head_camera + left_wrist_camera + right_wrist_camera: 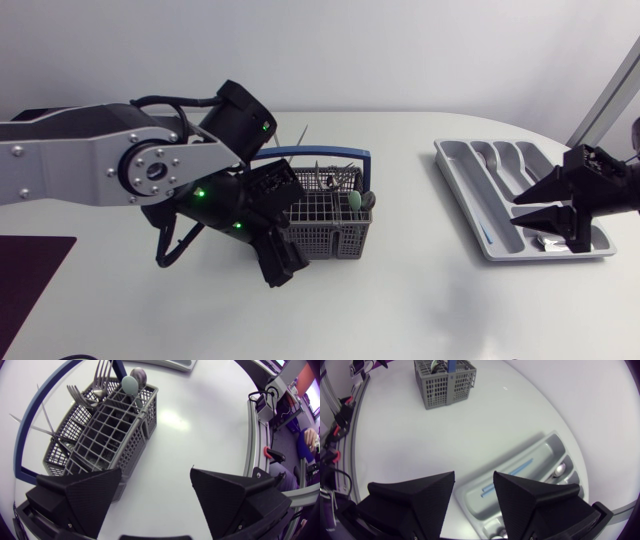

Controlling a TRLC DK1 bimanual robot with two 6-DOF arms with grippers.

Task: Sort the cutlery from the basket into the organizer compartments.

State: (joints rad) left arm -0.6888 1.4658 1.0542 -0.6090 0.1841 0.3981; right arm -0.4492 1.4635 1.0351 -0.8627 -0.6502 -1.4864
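You held the left tool (pixel 155 472) spread beside the basket (pixel 105 425), likely to pick cutlery (pixel 131 382); the right tool (pixel 474 474) hovered spread over the organizer (pixel 540 452).

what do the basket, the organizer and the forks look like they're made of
Basket: probably moulded plastic, matte grey, judging by its thick open grid walls.
Organizer: likely plastic, light grey with a soft sheen and rounded moulded compartments.
Forks: metal, apparently steel, silver and reflective.
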